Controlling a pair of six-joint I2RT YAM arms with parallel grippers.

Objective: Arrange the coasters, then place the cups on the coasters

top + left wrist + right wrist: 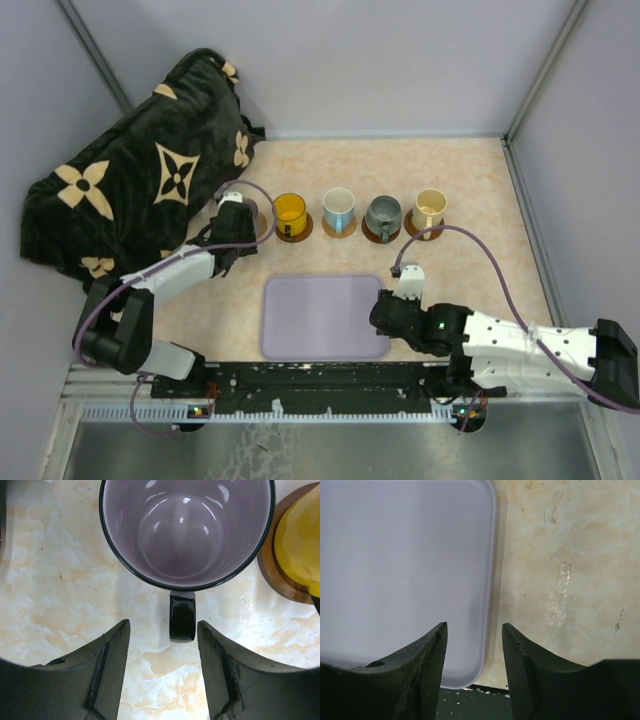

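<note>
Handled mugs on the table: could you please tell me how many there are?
5, in one row at the far side: mauve-purple mug at the left end, in front of the left gripper, then yellow-orange mug, light-blue mug with white inside, grey-green mug, cream mug.

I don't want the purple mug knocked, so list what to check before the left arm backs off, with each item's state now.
1. Left pincer open, clear of the handle of the purple mug: ok.
2. Purple mug upright: ok.
3. Coaster under it: ok.
4. Yellow mug, light-blue mug, grey mug and cream mug on coasters: ok.
5. Right pincer empty, over the tray edge: ok.
</note>
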